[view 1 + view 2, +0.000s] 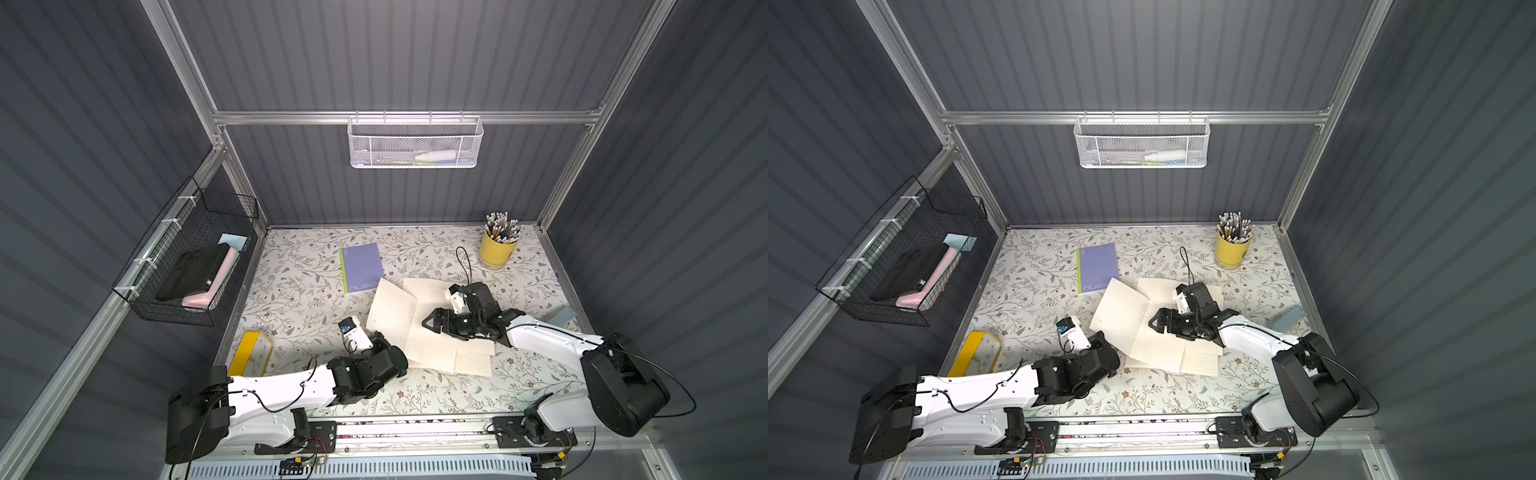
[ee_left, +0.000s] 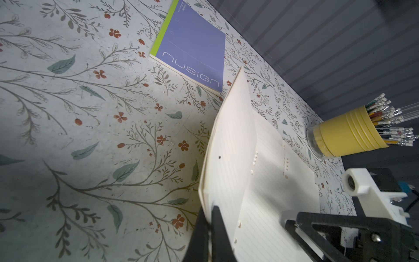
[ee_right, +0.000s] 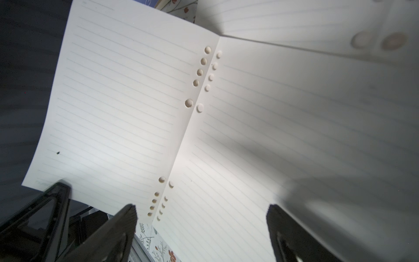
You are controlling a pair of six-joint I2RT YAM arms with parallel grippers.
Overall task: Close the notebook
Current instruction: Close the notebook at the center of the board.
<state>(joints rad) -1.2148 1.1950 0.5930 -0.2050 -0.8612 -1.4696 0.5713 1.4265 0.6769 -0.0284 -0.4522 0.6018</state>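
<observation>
The notebook lies open in the middle of the table, cream ruled pages up. Its left-hand half is lifted off the surface and tilted toward the fold, so I'd call this roughly halfway closed. The left gripper has its fingers pinched tight on that half's near edge. The right gripper is spread wide over the right-hand page and grips nothing; whether it presses the paper, I cannot tell. What's left is to swing the raised half across and lay it flat.

In both top views the left wrist hides its own fingertips, but the left wrist view shows the pinch plainly. The right fingers' wide gap, hard to read from above, is clear in the right wrist view.

Further out, a purple notebook lies shut just beside the raised corner. A yellow pen cup stands near the back.
</observation>
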